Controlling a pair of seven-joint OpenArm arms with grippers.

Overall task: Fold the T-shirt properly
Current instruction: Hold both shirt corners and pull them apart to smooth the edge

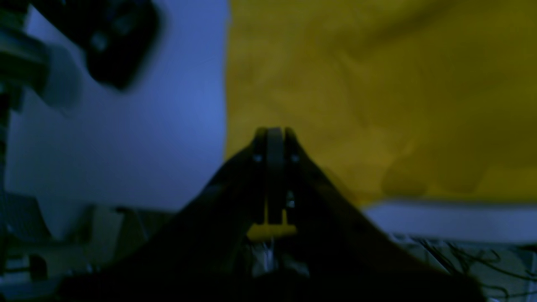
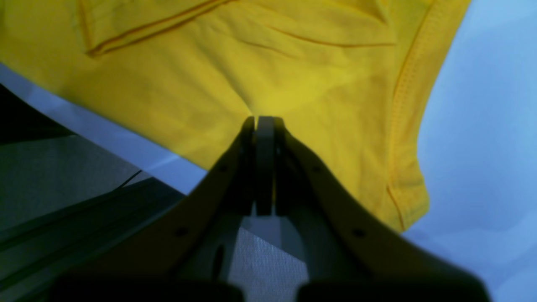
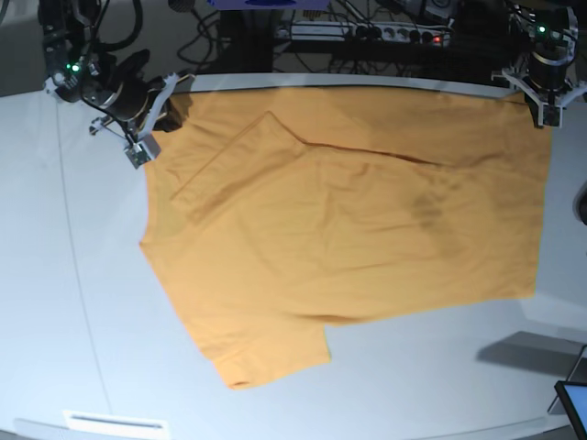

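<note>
— Item, then: where is the T-shirt (image 3: 348, 238)?
— Spread across the grey table (image 3: 73, 302), one sleeve toward the near edge.
— Your jaws?
— My left gripper (image 1: 275, 133): pressed together over the shirt's edge. My right gripper (image 2: 264, 121): pressed together, tips well above the cloth.

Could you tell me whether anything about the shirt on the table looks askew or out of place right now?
Yes. The T-shirt lies crooked on the table: one sleeve sticks out toward the near edge, while the other is folded over onto the body near the right gripper. Its far edge reaches the table's back rim.
</note>
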